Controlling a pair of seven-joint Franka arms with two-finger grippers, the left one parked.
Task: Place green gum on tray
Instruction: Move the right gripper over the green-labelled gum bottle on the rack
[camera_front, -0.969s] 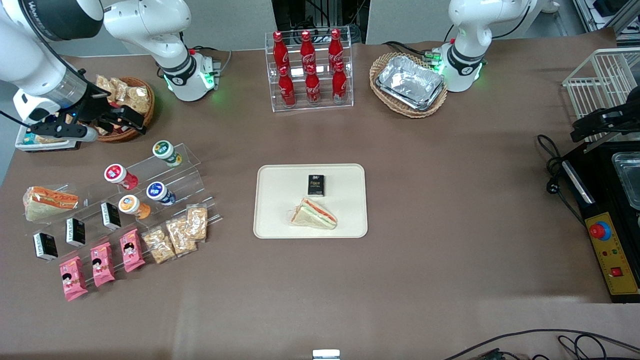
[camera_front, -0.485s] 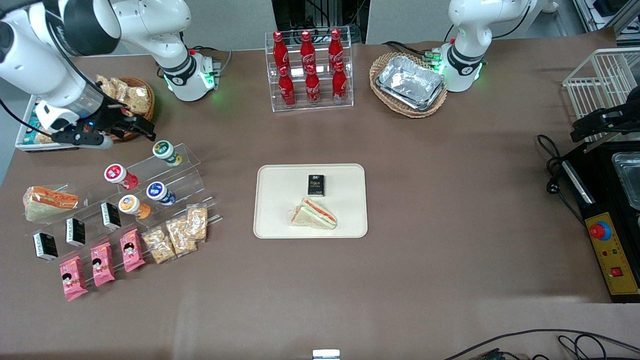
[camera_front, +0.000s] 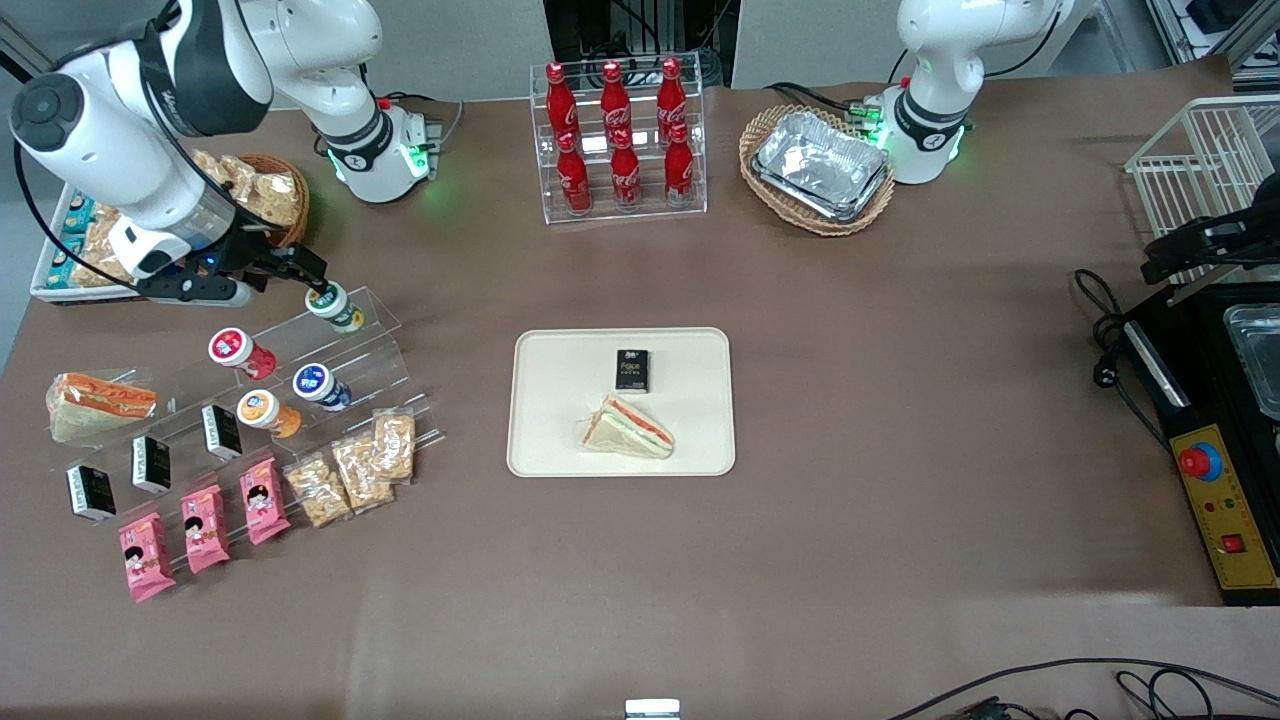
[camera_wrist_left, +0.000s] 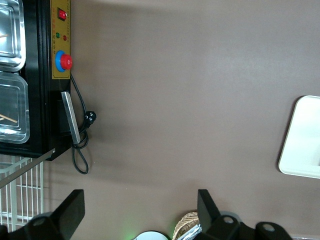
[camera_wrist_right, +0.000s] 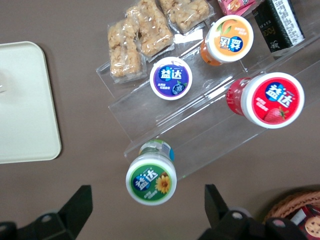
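The green gum (camera_front: 334, 306) is a small bottle with a green-and-white lid, lying on the top step of a clear acrylic rack (camera_front: 375, 345). It shows clearly in the right wrist view (camera_wrist_right: 151, 179). My gripper (camera_front: 300, 272) hangs well above the gum, a little farther from the front camera, fingers spread wide and empty; in the right wrist view (camera_wrist_right: 149, 205) the gum's lid lies between the two fingers. The cream tray (camera_front: 545, 440) lies mid-table with a sandwich (camera_front: 627, 428) and a black box (camera_front: 632, 369) on it; its corner shows in the right wrist view (camera_wrist_right: 25, 115).
On the rack's top step is also a red-lidded bottle; on the lower steps are blue-lidded (camera_front: 315, 384) and orange-lidded (camera_front: 262, 410) bottles, black boxes, pink packets and snack bars (camera_front: 350, 470). A wicker snack basket (camera_front: 270, 195) stands close by my arm. Cola bottles (camera_front: 617, 140) and a foil-tray basket (camera_front: 818, 168) stand farther from the front camera.
My gripper has come down almost straight toward the rack and now hangs well above the green gum. Nothing on the table has moved.
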